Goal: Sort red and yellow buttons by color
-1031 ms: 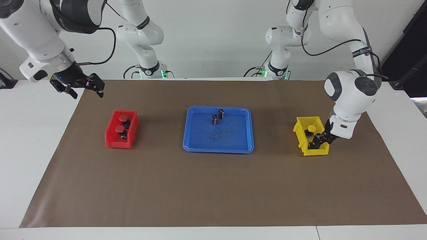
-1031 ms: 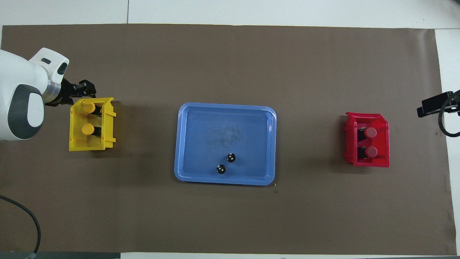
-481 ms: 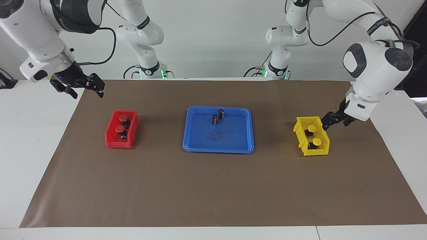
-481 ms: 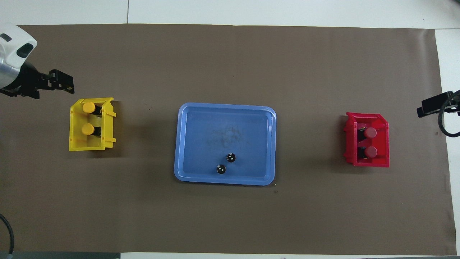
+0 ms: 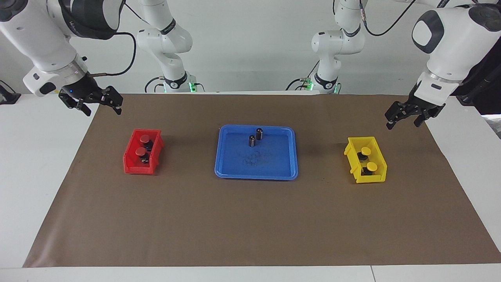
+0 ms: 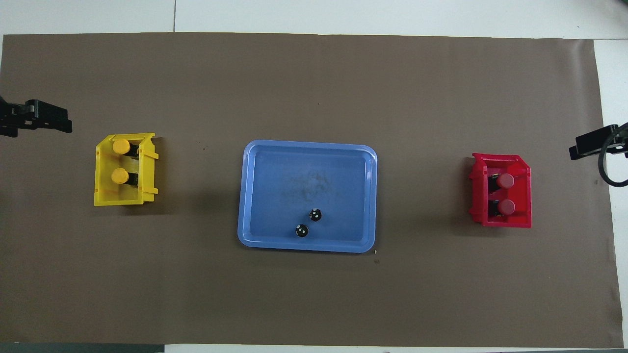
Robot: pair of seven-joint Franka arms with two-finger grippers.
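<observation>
Two yellow buttons (image 5: 366, 151) (image 6: 120, 146) lie in the yellow bin (image 5: 357, 172) (image 6: 102, 198) toward the left arm's end of the table. Two red buttons (image 5: 145, 138) (image 6: 505, 181) lie in the red bin (image 5: 131, 166) (image 6: 505, 223) toward the right arm's end. My left gripper (image 5: 403, 119) (image 6: 46, 122) hangs open and empty in the air, over the brown mat's edge beside the yellow bin. My right gripper (image 5: 101, 106) (image 6: 591, 144) waits open and empty over the mat's edge, apart from the red bin.
A blue tray (image 5: 256, 177) (image 6: 306, 247) sits at the middle of the brown mat. Two dark capless cylinders (image 5: 259, 133) (image 6: 316, 214) stand upright in it, at its end nearer the robots. Bare mat stretches between the tray and each bin.
My left gripper rose out of the yellow bin, leaving both yellow buttons there, and swung up toward the mat's edge. The right arm stayed still.
</observation>
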